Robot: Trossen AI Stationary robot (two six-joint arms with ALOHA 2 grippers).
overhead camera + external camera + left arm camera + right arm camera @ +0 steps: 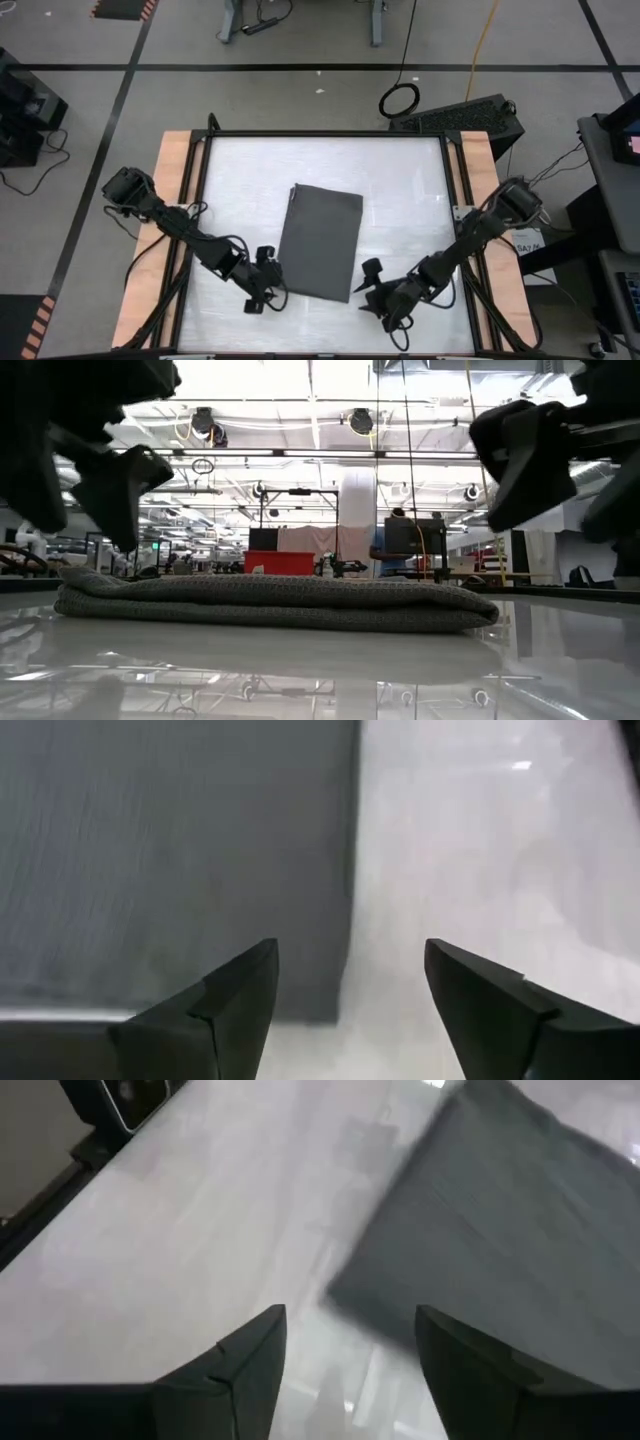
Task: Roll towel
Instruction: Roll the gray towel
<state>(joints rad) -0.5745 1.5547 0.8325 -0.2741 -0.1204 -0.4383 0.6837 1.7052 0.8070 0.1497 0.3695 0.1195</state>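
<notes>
The white table (410,190) had wooden side strips, and a black cable coil (399,98) lay on the floor beyond it, next to what looked like a dark keyboard (462,112), kinda hard to tell.

Bright overhead lamps glare off the glossy table (400,200), and both wrist views are softly blurred.

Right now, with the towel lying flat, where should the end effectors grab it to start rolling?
Probably at the two near corners of the towel, along its short edge closest to the arms. The left end effector and right end effector, both open, already flank that edge. The cloth lies flat and folded, so come in low from the near side and pinch the edge.
</notes>
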